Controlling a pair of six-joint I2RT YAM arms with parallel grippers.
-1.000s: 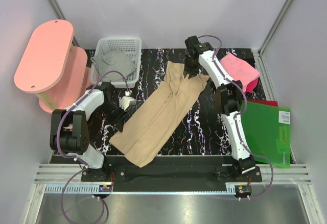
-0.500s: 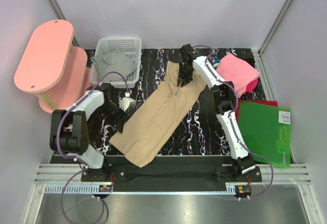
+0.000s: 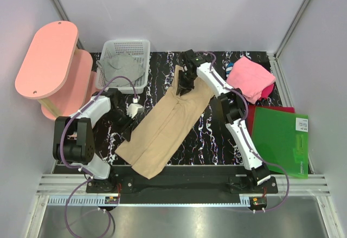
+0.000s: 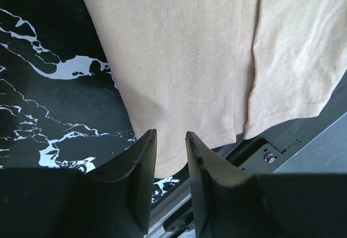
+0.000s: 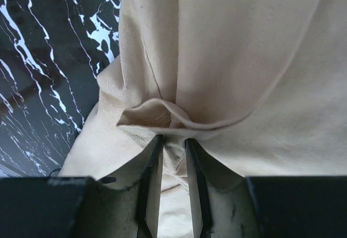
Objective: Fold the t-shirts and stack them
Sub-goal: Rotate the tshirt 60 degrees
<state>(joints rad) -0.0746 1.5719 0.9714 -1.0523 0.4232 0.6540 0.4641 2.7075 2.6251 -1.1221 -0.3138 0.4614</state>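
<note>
Dragged leftward since a second ago, the far end of the tan t-shirt (image 3: 165,127) is bunched on the black marbled tabletop (image 3: 211,135), and the rest runs diagonally to the near edge. At far right lies the pink t-shirt (image 3: 250,77). In the basket (image 3: 127,45) sits the grey t-shirt (image 3: 122,64). On the right gripper (image 5: 172,143) the jaws pinch a tan fold. On the left gripper (image 4: 171,136) the jaws are narrowly parted and empty over the near hem.

We see the large t-shirt (image 3: 165,127) at centre, the basket (image 3: 127,44) far left holding another t-shirt (image 3: 122,65), a folded t-shirt (image 3: 250,78) far right.
</note>
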